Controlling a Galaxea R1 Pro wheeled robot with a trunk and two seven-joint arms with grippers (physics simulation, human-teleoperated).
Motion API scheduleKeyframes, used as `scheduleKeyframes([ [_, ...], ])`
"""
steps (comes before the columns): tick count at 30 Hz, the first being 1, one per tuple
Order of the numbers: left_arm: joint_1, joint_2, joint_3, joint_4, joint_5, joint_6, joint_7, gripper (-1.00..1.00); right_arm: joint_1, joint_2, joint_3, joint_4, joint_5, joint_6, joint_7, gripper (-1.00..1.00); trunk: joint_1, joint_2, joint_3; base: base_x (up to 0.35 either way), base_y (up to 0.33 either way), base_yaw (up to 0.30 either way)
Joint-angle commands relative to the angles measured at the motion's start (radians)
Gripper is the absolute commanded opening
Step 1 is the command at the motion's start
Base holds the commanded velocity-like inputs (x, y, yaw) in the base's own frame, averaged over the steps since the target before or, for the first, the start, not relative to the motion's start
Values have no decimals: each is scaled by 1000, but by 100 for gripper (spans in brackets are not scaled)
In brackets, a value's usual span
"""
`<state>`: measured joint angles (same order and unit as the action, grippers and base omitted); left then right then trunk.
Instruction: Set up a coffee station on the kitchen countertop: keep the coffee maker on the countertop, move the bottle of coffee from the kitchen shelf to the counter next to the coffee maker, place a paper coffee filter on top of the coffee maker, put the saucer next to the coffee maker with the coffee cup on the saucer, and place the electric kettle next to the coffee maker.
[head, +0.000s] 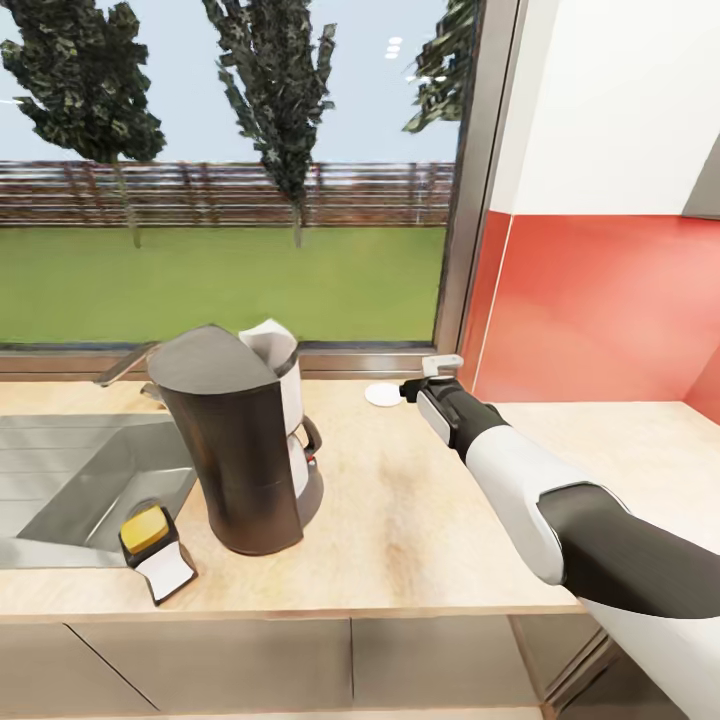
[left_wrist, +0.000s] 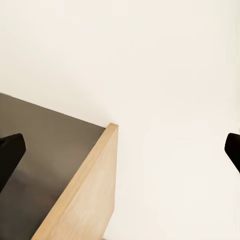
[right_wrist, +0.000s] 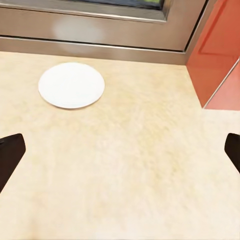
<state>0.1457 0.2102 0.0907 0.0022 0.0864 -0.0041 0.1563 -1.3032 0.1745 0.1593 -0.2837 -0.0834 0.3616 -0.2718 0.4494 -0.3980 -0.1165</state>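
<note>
Near edge of the countertop (head: 420, 540): the coffee bottle (head: 155, 550) stands upright, yellow lid up-left, white label facing the camera. Label blank at this size; no writing legible. It sits just beside the coffee maker (head: 245, 440), by the sink (head: 70, 470) corner, so it counts as moved off the shelf.

Coffee maker stands mid-counter, dark body. The white paper filter (head: 270, 345) pokes from its top, so that step looks done. No brand mark readable on the machine.

Right arm reaches out over the counter toward the window. Right gripper (right_wrist: 120, 150) spread wide, both black fingertips at the frame edges, nothing between them. It hangs above bare counter, aimed at the saucer (right_wrist: 71, 85).

Far: saucer lies flat and bare near the window sill, well apart from the coffee maker. Likely next pick, to bring it alongside the machine.

Left gripper (left_wrist: 120, 150) spread, empty, apparently parked by a wood panel edge (left_wrist: 85, 190) against a pale wall.
</note>
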Motion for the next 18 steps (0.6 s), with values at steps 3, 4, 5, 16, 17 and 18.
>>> scheduleKeyframes([
  [3, 0, 0, 7, -1, 5, 0, 0, 100, -1, 0, 8, 1, -9, 5, -7, 100, 1, -2, -2, 17, 0, 0],
  [4, 0, 0, 7, -1, 5, 0, 0, 100, -1, 0, 8, 1, -9, 5, -7, 100, 1, -2, -2, 8, 0, 0],
  [5, 0, 0, 7, -1, 6, 1, 0, 100, -1, 0, 8, 2, -9, 5, -7, 100, 1, -2, -2, 5, 0, 0],
  [16, 0, 0, 6, -1, 7, 2, 0, 100, -1, 0, 8, 13, -12, 5, -7, 100, 1, -2, -2, 8, 0, 0],
  [17, 0, 0, 6, -1, 7, 2, 0, 100, -1, 0, 8, 14, -12, 5, -7, 100, 1, -2, -2, 60, 0, 0],
  [18, 0, 0, 6, -1, 7, 2, 0, 100, -1, 0, 8, 14, -12, 5, -7, 100, 1, -2, -2, 68, 0, 0],
])
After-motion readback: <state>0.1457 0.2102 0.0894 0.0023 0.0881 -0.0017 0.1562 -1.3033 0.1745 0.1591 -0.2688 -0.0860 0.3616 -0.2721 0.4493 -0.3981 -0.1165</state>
